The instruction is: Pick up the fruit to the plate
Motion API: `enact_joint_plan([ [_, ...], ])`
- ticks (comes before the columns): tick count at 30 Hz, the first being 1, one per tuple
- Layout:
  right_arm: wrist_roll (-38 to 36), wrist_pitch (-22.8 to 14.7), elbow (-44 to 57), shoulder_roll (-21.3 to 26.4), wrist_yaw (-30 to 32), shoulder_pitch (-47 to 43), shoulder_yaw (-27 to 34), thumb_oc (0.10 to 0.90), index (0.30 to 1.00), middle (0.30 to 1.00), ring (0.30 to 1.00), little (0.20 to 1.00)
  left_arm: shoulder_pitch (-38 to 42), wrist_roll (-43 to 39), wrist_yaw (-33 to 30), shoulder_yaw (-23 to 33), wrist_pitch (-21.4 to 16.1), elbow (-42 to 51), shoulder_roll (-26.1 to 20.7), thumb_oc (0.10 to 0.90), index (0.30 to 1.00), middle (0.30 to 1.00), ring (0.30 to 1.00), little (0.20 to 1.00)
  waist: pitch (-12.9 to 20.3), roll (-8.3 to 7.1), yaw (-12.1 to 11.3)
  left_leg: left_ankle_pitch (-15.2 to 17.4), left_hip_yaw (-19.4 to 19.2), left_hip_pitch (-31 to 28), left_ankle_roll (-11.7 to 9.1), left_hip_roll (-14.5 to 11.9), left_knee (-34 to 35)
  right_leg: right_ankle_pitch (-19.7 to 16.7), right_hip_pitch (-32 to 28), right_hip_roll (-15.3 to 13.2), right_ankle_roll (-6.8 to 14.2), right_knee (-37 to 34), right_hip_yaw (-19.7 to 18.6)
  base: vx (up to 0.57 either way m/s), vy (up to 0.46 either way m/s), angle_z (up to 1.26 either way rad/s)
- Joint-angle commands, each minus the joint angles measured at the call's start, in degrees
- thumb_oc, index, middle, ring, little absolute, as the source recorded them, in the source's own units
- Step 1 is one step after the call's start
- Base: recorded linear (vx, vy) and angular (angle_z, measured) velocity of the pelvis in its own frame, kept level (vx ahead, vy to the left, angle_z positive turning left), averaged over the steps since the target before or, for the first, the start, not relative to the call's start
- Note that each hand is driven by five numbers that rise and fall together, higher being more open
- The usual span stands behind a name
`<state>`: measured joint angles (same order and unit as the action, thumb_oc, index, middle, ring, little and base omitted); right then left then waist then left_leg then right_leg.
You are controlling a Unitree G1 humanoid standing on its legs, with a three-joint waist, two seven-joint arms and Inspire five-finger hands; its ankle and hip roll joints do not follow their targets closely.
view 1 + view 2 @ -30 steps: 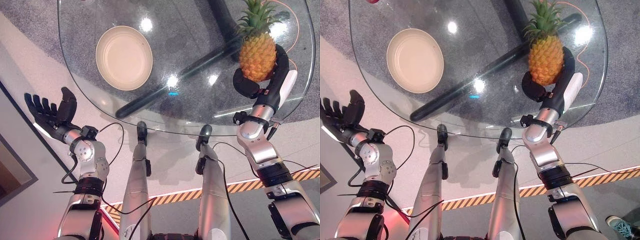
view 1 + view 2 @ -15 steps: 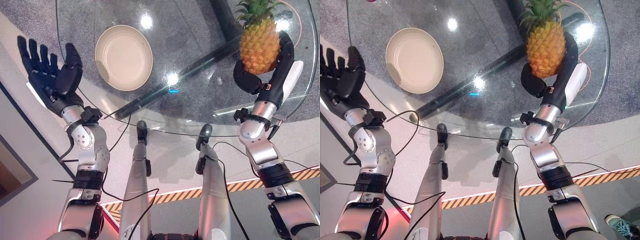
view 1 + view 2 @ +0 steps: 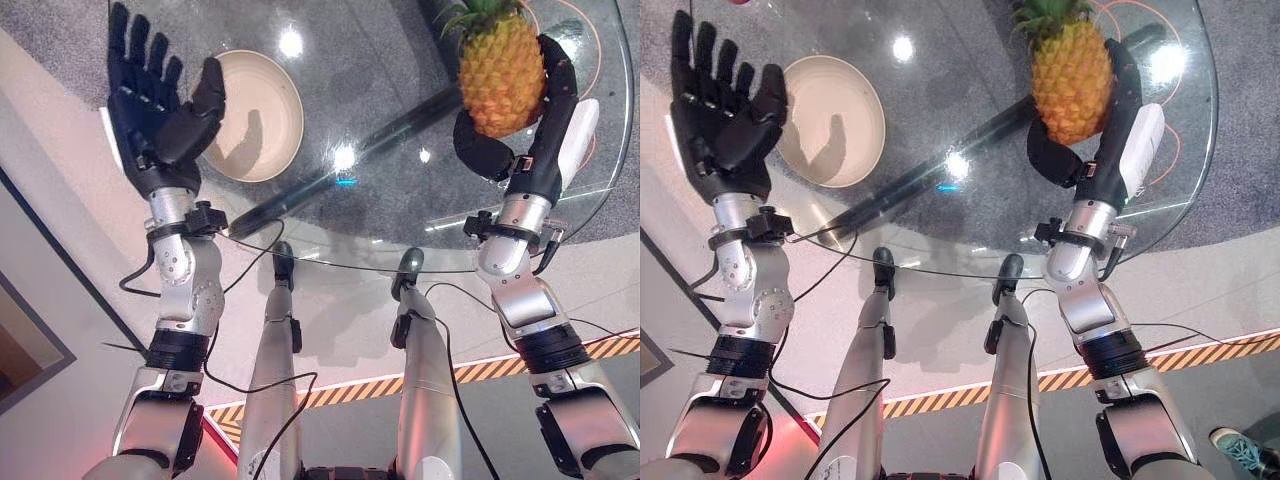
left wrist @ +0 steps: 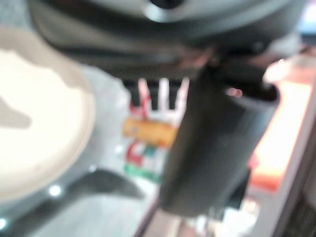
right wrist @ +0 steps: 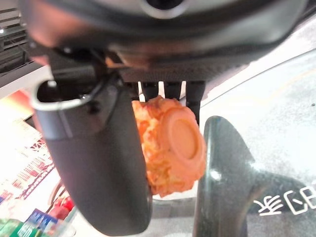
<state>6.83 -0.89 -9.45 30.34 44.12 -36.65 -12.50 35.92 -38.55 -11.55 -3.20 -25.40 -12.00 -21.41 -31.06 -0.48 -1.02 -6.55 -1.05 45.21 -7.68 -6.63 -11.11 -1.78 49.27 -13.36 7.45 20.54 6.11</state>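
From the left eye view, the right hand (image 3: 520,130) holds the pineapple (image 3: 498,70) up above the right side of the glass table (image 3: 400,215). Its fingers and thumb curl round the bottom of the fruit. The fruit looks picked up, so I think the carrying step is on now. Next the arm needs to take the fruit across to the plate (image 3: 262,115), which sits well apart on the left side of the table, and set it down gently.

From the right eye view, the left hand (image 3: 725,110) is raised just beside the plate with its fingers straight and spread. It holds nothing.

In the left wrist view, the plate shows past the dark hand.

In the right wrist view, the orange bottom of the pineapple sits squeezed between the thumb and the fingers.
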Motion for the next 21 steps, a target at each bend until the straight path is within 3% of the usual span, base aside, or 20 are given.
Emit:
enact_joint_plan([
  [1, 5.03, -5.37, 10.96, 2.76, 0.45, -6.00, 1.56, 0.100, 0.300, 0.300, 0.300, 0.200, 4.38, -1.21, 4.16, 0.69, -1.24, 7.70, -3.39, 0.800, 0.900, 0.900, 0.900, 0.900, 1.27, -0.06, 1.41, 4.03, -1.71, 0.16, 1.46, 1.90, -3.28, -2.53, -3.47, 1.66, 1.13, -6.18, 2.32, 0.00, 0.000, 0.00],
  [9, 5.53, -4.99, 11.64, 3.00, -3.19, -8.82, -1.16, 0.100, 0.300, 0.300, 0.300, 0.200, 6.78, -8.51, 8.50, -2.62, 6.18, 7.95, -1.81, 0.800, 0.900, 0.900, 0.900, 0.900, 1.27, 0.16, 1.83, 3.27, -2.03, 0.60, 1.50, 2.07, -2.89, -3.35, -3.08, 1.42, 1.36, -6.79, 2.34, 0.00, 0.000, 0.00],
  [21, 5.53, -5.08, 12.75, 2.99, -6.68, -11.62, -4.96, 0.100, 0.300, 0.300, 0.300, 0.200, 8.11, -19.75, 12.44, -5.12, 10.67, 7.08, 0.79, 0.800, 0.900, 0.900, 0.900, 0.900, 1.27, 0.46, 2.16, 3.53, -2.50, 0.10, 1.42, 2.00, -2.80, -3.12, -3.49, 1.28, 1.55, -7.02, 2.34, 0.00, 0.000, 0.00],
])
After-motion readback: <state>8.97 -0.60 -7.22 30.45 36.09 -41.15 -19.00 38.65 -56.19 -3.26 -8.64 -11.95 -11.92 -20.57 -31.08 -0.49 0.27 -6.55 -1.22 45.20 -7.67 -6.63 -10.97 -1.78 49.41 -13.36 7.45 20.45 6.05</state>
